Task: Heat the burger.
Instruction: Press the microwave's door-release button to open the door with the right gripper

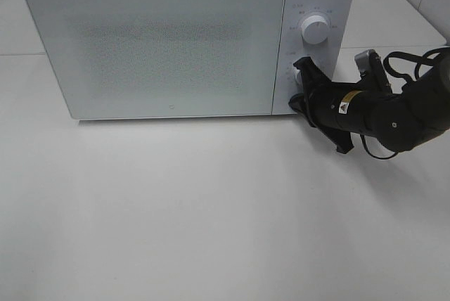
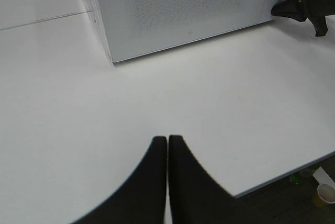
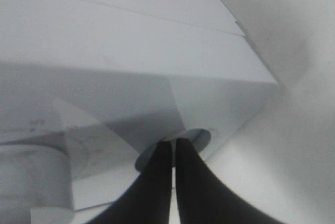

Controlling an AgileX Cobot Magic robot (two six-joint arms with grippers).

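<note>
Exterior high view: a white box-shaped microwave oven fills the upper left and centre of the frame, standing on a plain white counter. Its door is closed, and its speckled, frosted front lets nothing inside be made out. The burger shows in none of the three views, so I cannot tell from here where it lies.

On the oven's control strip, in the upper right of the frame, sits a round white dial. Just below it, the black right claw reaches in from the right edge and meets the panel.

In the right wrist view the right claw has its two dark fingers pressed together with nothing between them. The tips rest against a flat round grey disc on the panel (possibly a button or the lower dial; the picture is too blurred to say).

The left wrist view shows the left claw with fingers together too, empty, above bare counter and well apart from the oven.
</note>
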